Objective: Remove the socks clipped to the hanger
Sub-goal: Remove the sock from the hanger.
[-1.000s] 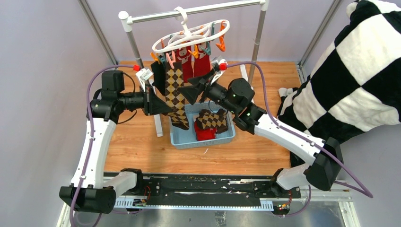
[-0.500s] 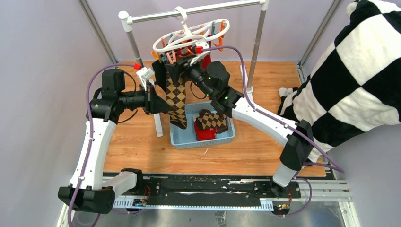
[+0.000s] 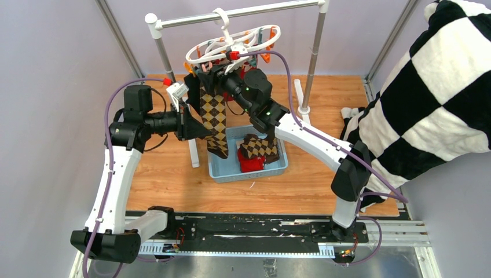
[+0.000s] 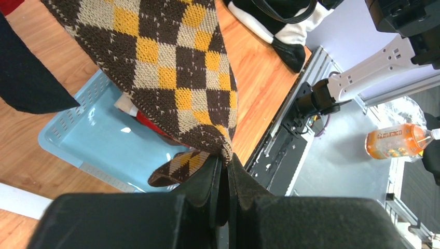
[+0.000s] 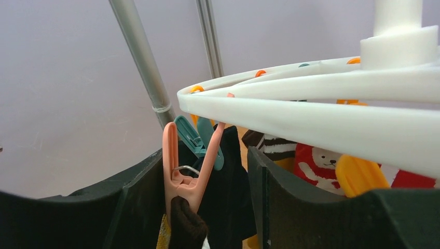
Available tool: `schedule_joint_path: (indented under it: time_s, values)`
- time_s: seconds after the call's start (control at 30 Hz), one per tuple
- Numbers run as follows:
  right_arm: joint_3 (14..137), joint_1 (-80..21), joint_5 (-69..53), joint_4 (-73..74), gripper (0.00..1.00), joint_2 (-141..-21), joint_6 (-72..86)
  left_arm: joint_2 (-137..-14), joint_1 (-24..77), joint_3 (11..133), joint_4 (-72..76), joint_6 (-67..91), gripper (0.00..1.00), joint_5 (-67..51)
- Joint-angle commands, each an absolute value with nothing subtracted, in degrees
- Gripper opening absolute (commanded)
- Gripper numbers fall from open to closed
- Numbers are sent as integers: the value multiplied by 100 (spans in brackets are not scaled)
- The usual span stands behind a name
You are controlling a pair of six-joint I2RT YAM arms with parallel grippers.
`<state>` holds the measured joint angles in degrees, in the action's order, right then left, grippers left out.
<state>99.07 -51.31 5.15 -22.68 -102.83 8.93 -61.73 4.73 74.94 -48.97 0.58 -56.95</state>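
The white round hanger [image 3: 231, 43] hangs by its hook from the rail. A brown-tan argyle sock [image 3: 214, 116] hangs from a pink peg [image 5: 184, 166]. My left gripper [image 3: 201, 132] is shut on that sock's lower end; in the left wrist view the fingertips [image 4: 224, 162] pinch the argyle sock [image 4: 171, 67]. My right gripper [image 3: 213, 74] is up under the hanger ring [image 5: 311, 111], open, with the pink peg between its jaws, close to the left one. A dark sock [image 5: 231, 181] and a red sock [image 5: 316, 163] hang behind.
A blue basket [image 3: 250, 174] under the hanger holds an argyle sock [image 3: 257, 146] and a red sock [image 3: 249, 163]. The grey rail stand [image 3: 243, 13] carries the hanger. A checkered blanket [image 3: 428, 87] lies at the right. An orange bottle [image 4: 397, 140] lies beyond the table's near edge.
My right arm has swung left and up from beside the basket to under the hanger, its jaws now around the peg. The hanger has tilted slightly. The left arm has not moved.
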Motion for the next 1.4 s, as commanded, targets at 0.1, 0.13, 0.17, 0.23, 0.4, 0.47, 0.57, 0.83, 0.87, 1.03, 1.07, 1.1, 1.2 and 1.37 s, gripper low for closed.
schedule_joint_path:
  time_s: [0.1,0.13,0.17,0.23,0.4,0.47,0.57,0.83,0.87,1.03,1.07,1.1,1.2,1.37]
  values:
    - [10196,-4969,508,-2532,62,-10369,1161,-6083,527,7572,-4861,9,0,-5658]
    - [10195,-4954,517,-2559,64,-10371,1201,-6087,527,7560,-4860,9,0,-5651]
    - [10204,-4930,533,-2570,64,-10364,1262,-6089,527,7560,-4860,9,0,-5637]
    - [10213,-4886,507,-2597,64,-10374,1406,-6093,527,7564,-4860,9,0,-5621]
    - [10274,-4842,471,-2608,61,-10425,1533,-6096,527,7554,-4860,8,0,-5610]
    - [10279,-4830,450,-2662,61,-10436,1564,-6094,527,7550,-4860,7,0,-5588]
    - [10292,-4833,425,-2705,62,-10441,1597,-6091,527,7537,-4860,-99,0,-5568]
    - [10258,-4821,271,-2848,34,-10409,1731,-6123,527,7533,-4860,-169,0,-5464]
    - [10290,-4813,210,-2828,24,-10429,1744,-6120,527,7538,-4860,-176,0,-5448]
    - [10318,-4782,89,-2767,6,-10417,1850,-6063,527,7513,-4860,-242,0,-5352]
    - [10280,-4786,88,-2767,8,-10383,1858,-6044,527,7496,-4856,-260,0,-5322]
    - [10237,-4770,88,-2775,11,-10365,1870,-6023,527,7487,-4854,-281,0,-5300]
    - [10011,-4726,-227,-2792,41,-10230,1977,-5982,527,7444,-4852,-347,0,-5224]
    - [9556,-4628,-595,-2791,60,-9924,2160,-5977,527,7387,-4856,-451,0,-5167]
